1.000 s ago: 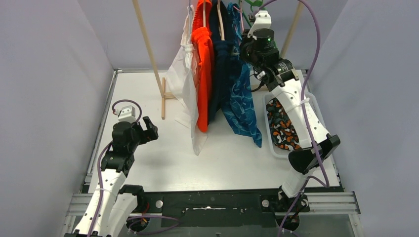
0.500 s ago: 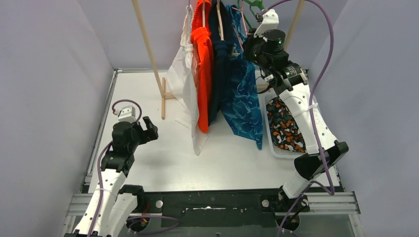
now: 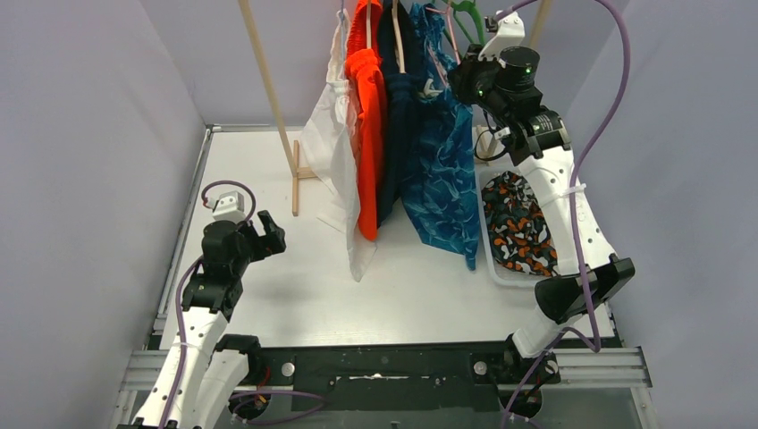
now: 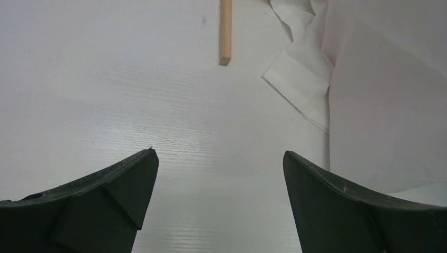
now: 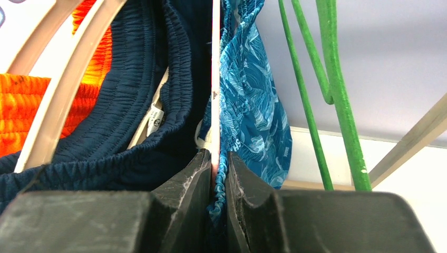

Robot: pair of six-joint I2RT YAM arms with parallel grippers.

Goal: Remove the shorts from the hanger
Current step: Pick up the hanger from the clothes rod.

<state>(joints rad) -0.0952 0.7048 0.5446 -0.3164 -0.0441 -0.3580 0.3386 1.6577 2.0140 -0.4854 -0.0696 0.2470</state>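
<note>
Four pairs of shorts hang on the rack: white (image 3: pixel 329 147), orange (image 3: pixel 367 116), navy (image 3: pixel 399 125) and blue leaf-patterned (image 3: pixel 444 174). The camouflage shorts (image 3: pixel 518 223) lie in a white bin. My right gripper (image 3: pixel 467 82) is high at the rack, shut on the gathered waistband of the blue shorts (image 5: pixel 253 105), with a thin pale hanger arm (image 5: pixel 215 79) pinched alongside. Navy shorts (image 5: pixel 158 79) hang just left of the jaws. My left gripper (image 3: pixel 268 239) stands open low over the table, its fingers (image 4: pixel 132 179) wide apart with nothing between; white shorts (image 4: pixel 369 105) hang to its right.
A bare green hanger (image 5: pixel 337 89) hangs right of the blue shorts. Wooden hangers (image 5: pixel 68 89) carry the navy and orange pairs. The rack's wooden pole (image 3: pixel 268 89) and foot (image 4: pixel 225 31) stand on the white table. The bin (image 3: pixel 487 234) sits at the table's right side.
My right gripper has moved up and to the right, still shut, drawing the top of the blue shorts rightward with it. The left arm has stayed still.
</note>
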